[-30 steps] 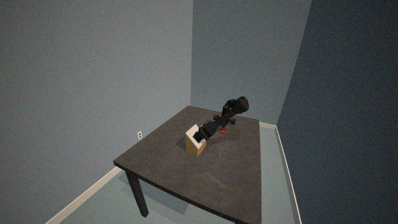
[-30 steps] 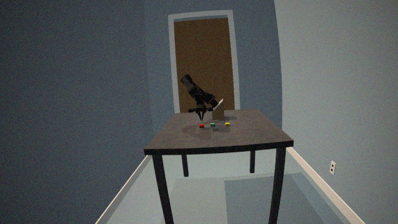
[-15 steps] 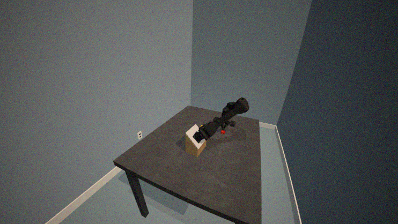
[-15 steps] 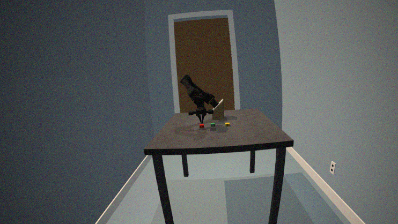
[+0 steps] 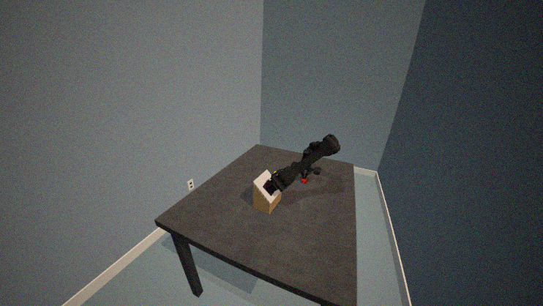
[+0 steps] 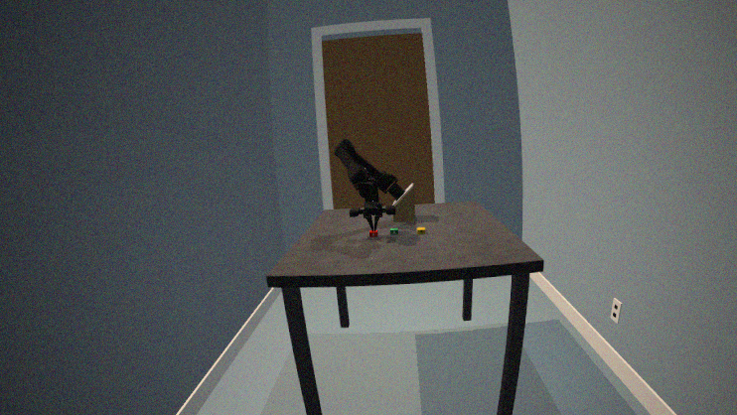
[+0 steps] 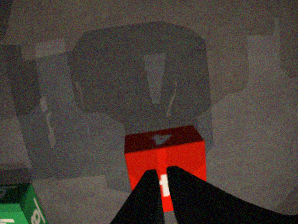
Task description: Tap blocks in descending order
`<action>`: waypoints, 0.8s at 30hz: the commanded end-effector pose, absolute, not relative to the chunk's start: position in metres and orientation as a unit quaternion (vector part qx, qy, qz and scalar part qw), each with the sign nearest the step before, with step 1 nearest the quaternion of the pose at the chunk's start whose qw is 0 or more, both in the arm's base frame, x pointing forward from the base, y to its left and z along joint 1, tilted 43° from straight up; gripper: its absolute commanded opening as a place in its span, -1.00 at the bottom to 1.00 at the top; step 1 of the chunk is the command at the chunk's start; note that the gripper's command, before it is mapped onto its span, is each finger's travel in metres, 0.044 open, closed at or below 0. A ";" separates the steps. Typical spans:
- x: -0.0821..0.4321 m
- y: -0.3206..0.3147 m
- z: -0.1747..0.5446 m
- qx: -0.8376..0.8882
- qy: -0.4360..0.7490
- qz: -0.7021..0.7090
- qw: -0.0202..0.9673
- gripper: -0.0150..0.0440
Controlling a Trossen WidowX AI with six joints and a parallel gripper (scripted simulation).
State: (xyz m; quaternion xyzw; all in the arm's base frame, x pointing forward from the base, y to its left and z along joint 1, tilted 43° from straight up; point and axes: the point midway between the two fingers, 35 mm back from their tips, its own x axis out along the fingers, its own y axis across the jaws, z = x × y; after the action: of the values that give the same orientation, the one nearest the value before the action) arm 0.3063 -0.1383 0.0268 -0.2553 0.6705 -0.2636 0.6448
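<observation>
The red block point(image 5: 304, 181) point(image 6: 372, 233) point(image 7: 140, 162) sits on the table; a 4 shows dimly on its shaded side, and the digit on its bright face is partly covered by the fingers. My gripper point(image 5: 304, 176) point(image 6: 372, 230) point(image 7: 162, 177) is shut, with nothing seen between the fingers; its tips are at the red block's top. The green block point(image 6: 393, 231) point(image 7: 17, 206) stands beside it, a 6 or 9 with a bar beside it on its side, cut off by the wrist view's edge. The yellow block point(image 6: 421, 230) is farther along the row, its digit unreadable; only a sliver shows in the top view.
The arm's base is mounted on a wooden wedge stand point(image 5: 262, 201) point(image 6: 405, 213) with a slanted white top, behind the blocks as seen in the exterior view. The dark table point(image 5: 304, 243) point(image 6: 464, 257) bears everything. Arm shadows fall around the blocks.
</observation>
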 end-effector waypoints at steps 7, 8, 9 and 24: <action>0.309 -0.109 0.040 -0.254 0.673 -0.258 0.644 -0.25; 0.314 -0.096 0.034 -0.251 0.673 -0.253 0.648 -0.16; 0.319 -0.079 0.026 -0.248 0.673 -0.247 0.651 -0.07; 0.261 0.161 -0.097 -0.244 0.680 -0.245 0.647 0.86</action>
State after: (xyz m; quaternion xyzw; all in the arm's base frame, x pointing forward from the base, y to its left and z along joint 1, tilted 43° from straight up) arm 0.2887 0.1277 -0.0736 -0.2374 0.6791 -0.2306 0.6552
